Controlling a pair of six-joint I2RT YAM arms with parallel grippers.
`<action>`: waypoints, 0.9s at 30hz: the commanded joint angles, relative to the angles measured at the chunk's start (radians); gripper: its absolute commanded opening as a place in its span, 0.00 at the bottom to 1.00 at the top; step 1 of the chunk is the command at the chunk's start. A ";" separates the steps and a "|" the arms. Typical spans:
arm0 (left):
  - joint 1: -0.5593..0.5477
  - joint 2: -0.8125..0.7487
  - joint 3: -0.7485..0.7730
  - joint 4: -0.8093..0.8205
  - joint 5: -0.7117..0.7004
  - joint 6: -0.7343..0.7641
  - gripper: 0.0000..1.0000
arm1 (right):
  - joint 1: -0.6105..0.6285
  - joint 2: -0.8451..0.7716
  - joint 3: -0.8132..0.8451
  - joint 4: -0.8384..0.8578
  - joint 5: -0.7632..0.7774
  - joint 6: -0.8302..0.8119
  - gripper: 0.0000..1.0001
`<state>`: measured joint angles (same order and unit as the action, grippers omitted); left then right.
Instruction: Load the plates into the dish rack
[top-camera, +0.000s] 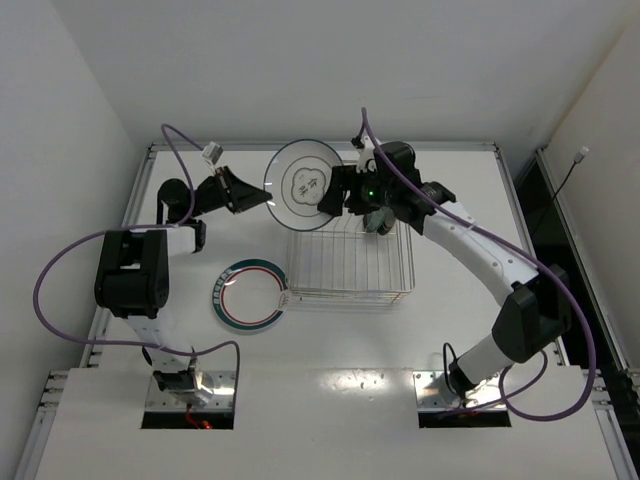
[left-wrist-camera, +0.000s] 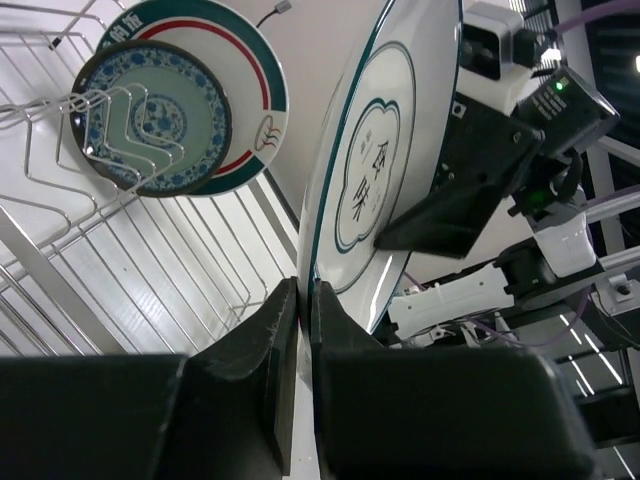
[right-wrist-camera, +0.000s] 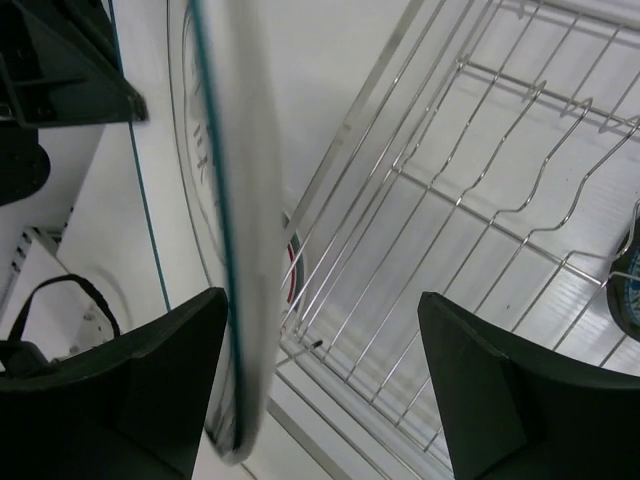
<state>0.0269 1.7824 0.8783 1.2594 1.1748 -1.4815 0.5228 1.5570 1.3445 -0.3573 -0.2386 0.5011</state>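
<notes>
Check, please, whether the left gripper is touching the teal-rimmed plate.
Touching. The left wrist view shows the rim of the teal-rimmed plate pinched inside the shut left gripper.

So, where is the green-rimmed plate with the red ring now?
The plate lies flat on the table in the top view, just left of the near left corner of the dish rack.

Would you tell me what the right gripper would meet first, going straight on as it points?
Probably the plate: its rim sits between the right gripper's open fingers, so they would slide further along it. The rack lies beyond, depth unclear.
</notes>
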 joint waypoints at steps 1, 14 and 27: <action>-0.015 -0.029 0.025 0.101 0.014 0.047 0.00 | -0.036 -0.017 -0.016 0.133 -0.074 0.057 0.74; -0.079 -0.029 0.141 -0.407 0.025 0.369 0.99 | -0.122 -0.026 0.030 0.008 0.022 0.125 0.00; -0.070 -0.136 0.346 -1.414 -0.664 0.989 0.99 | -0.127 0.052 0.228 -0.500 0.775 0.094 0.00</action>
<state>-0.0505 1.7229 1.2140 -0.0349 0.6945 -0.5896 0.3870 1.5726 1.5078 -0.8188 0.3691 0.6060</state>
